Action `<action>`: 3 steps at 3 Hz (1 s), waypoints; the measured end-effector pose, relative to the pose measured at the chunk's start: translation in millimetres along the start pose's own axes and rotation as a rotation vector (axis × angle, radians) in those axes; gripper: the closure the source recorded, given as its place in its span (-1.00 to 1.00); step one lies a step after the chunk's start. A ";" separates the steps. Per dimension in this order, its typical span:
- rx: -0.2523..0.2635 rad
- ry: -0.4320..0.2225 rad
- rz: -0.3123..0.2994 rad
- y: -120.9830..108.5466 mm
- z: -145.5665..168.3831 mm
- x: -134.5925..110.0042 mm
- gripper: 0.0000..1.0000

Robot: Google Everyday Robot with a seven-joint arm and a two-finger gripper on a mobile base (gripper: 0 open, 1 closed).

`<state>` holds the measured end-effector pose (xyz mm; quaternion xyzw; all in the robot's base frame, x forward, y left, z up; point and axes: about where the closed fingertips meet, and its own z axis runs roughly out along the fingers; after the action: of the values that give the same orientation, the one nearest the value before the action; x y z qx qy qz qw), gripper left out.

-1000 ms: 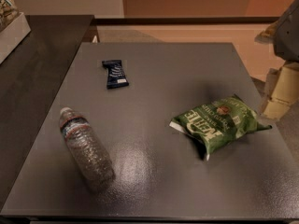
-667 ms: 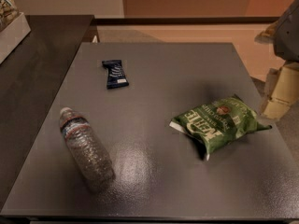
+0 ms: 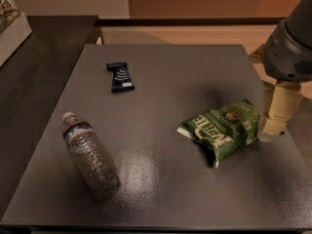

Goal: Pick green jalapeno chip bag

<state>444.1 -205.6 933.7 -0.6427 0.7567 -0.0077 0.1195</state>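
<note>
Gripper [image 3: 273, 128] is hovering just right of the puffy green jalapeno chip bag [image 3: 222, 130], presumably lining up a grasp; it is open.

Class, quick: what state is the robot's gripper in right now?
Gripper: open; it is at the table's right edge, beside the green jalapeno chip bag.

The green jalapeno chip bag [image 3: 222, 130] is lying right of centre on the grey table [image 3: 195, 72], the gripper [image 3: 274, 128] hanging just beside its right edge. A water bottle [image 3: 90, 155] is lying lower left, a dark-blue wrapper [image 3: 120, 77] upper left.
</note>
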 end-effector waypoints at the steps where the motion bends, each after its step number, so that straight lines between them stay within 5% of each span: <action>1: -0.056 0.003 -0.031 4.0 25.0 -0.8 -1.00; 3: -0.093 0.019 -0.062 20.1 70.9 2.4 -1.00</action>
<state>437.8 -194.4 861.1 -0.6705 0.7372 0.0178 0.0821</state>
